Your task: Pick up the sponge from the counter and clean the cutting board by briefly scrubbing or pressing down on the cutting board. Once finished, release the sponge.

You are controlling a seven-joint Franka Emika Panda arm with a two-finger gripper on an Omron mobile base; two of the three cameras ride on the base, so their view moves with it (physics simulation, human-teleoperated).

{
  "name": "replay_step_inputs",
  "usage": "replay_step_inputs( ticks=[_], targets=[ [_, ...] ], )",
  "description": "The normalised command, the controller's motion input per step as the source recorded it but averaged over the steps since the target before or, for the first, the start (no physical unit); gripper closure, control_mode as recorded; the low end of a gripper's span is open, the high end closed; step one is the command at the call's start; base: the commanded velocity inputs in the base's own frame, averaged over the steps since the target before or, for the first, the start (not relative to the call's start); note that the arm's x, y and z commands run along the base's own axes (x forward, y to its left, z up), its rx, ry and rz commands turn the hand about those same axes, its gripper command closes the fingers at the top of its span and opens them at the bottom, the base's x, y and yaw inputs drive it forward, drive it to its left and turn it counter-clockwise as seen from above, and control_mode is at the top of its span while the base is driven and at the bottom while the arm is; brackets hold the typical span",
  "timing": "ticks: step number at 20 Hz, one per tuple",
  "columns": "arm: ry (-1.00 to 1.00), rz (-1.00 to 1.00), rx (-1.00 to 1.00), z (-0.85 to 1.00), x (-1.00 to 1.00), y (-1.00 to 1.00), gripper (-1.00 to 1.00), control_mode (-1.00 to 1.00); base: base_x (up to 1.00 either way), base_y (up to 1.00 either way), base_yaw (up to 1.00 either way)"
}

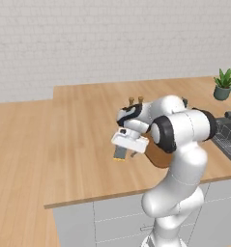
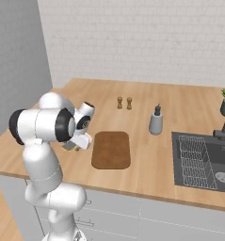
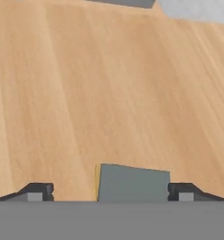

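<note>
The gripper (image 3: pixel 110 193) has its 2 fingers spread wide, 1 on each side of the sponge (image 3: pixel 133 183), not touching it. The sponge lies flat on the counter (image 3: pixel 108 93), grey-green top up, yellow showing along 1 edge. The board (image 2: pixel 111 149) sits just to the right, near the soap bottle (image 2: pixel 156 121) and sink (image 2: pixel 203 160).
</note>
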Motion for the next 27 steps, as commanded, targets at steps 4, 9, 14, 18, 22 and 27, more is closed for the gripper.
replay_step_inputs(
  ticks=[4,9,14,18,22,27],
  targets=[
    [-0.25,0.13,0.02,-0.06,0.54,-0.04,-1.0,-1.0,0.0,0.0,0.0],
    [-0.6,0.17,0.23,0.94,0.07,-0.79,-1.0,-1.0,0.0,0.0,0.0],
    [-0.81,0.15,0.14,0.78,-0.35,-1.0,-1.0,-1.0,0.0,0.0,0.0],
    [-0.6,0.0,-0.06,0.91,-0.97,-1.0,-1.0,-1.0,0.0,0.0,0.0],
    [-0.42,0.02,-0.24,0.87,-1.0,-1.0,-1.0,-1.0,0.0,0.0,0.0],
    [-0.22,0.03,-0.46,0.2,-1.0,-1.0,-1.0,-1.0,0.0,0.0,0.0]
  ],
)
